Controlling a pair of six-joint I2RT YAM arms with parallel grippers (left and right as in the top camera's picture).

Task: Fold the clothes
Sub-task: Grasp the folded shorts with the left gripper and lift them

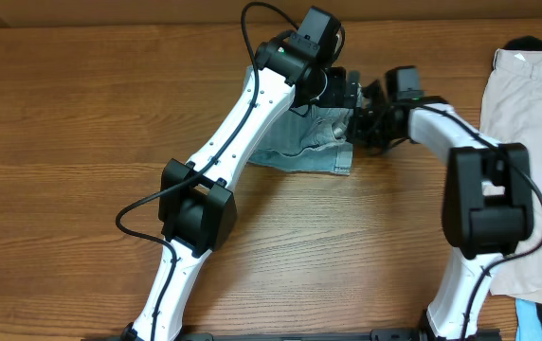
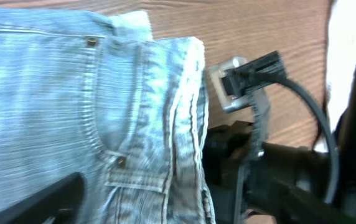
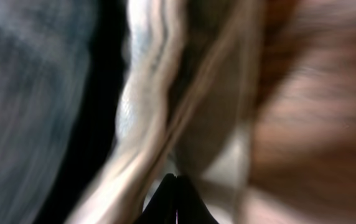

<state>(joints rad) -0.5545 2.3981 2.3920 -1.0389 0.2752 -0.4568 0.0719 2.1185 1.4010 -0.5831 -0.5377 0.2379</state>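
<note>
Clothes (image 1: pixel 309 144) on table (image 1: pixel 81 114); right claw (image 3: pixel 175 193) closed at denim edge; left claw (image 1: pixel 345 95) open.

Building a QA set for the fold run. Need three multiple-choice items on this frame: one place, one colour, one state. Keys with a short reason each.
1. Where do the denim shorts lie?
A) far middle of the table
B) near edge, by the arm bases
C) far left corner

2. What colour is the cloth at the right edge?
A) red
B) beige
C) green

3. How are the shorts placed?
A) hanging clear of the table
B) lying on the table
C) packed in a box

Key:
1 A, they sit far centre, where the left gripper and right gripper meet.
2 B, it is pale beige.
3 B, their lower edge rests flat on the wood.
</note>
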